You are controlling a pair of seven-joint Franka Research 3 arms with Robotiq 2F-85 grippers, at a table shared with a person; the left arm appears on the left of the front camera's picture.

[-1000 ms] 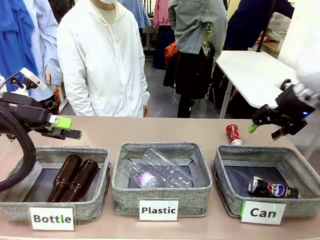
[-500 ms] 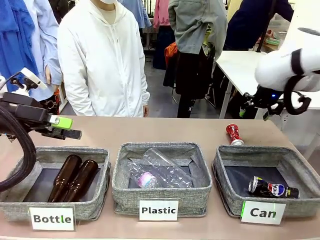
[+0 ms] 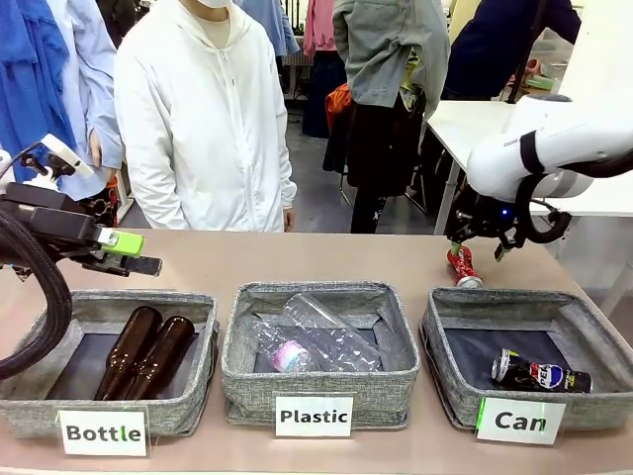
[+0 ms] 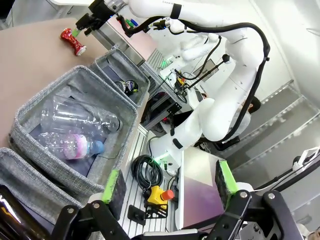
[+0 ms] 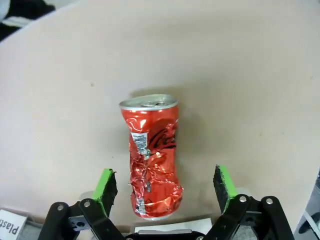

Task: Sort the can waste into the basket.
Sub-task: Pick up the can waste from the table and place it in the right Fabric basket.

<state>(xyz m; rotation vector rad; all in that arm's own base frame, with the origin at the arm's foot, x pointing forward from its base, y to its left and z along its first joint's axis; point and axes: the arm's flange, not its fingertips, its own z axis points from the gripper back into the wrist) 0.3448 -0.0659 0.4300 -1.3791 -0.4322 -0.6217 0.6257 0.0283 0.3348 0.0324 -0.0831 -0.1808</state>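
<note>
From the front I had the red can [image 3: 461, 266] lying crushed on the bare table just behind the back wall of the basket [image 3: 450, 391] labelled "Can", where the dark can [image 3: 540, 373] already lay on the floor. My right gripper [image 3: 477, 241] hung directly above the red can, far nearer to it than the left gripper [image 3: 127, 252], which was parked over the "Bottle" bin [image 3: 30, 401] at the other end. In the left wrist view the left gripper [image 4: 169, 187] stood with its 2 fingers spread and nothing between them, the red can [image 4: 72, 42] far off across the table beyond the "Plastic" bin [image 4: 25, 135]. In the right wrist view the right gripper [image 5: 164, 190] was spread wide and empty, the red can [image 5: 151, 156] centred between its pads, long axis running along the fingers and across the closing line; I judged a straight descent would put both pads on its flanks.
</note>
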